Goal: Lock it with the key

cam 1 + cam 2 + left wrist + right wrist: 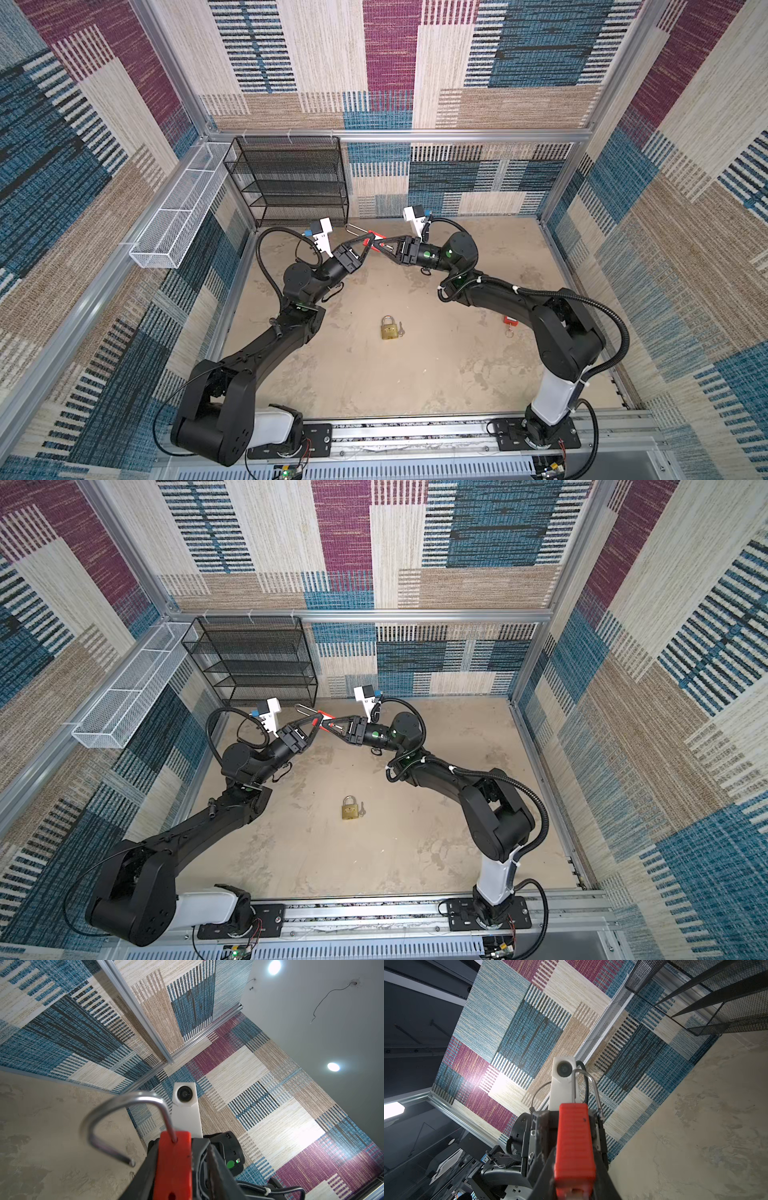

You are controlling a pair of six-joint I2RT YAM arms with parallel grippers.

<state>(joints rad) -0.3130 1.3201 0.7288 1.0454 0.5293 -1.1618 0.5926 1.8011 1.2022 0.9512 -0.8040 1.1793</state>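
— Well, what does the room look like?
— A mottled beige surface (pixel 436 374), boxed in by patchwork walls (pixel 519 187) of blue, maroon and tan. A black mesh shelf (pixel 291 178) stands at 11 o'clock, and a white mesh basket (pixel 178 216) hangs at 10.
— And the locks?
— The brass padlock (pixel 389 330) lies flat near the centre, with a small key (pixel 401 329) just beside it. A red tag (pixel 509 320) lies toward 3 o'clock.
— The arms?
— Both reach to 12 o'clock and meet tip to tip, holding the red padlock (pixel 574 1136) off the surface. One leg of its shackle (pixel 124 1103) is free. The right gripper (pixel 380 246) is clamped on the red body. The left gripper (pixel 369 243) is slightly parted, with one finger clear.
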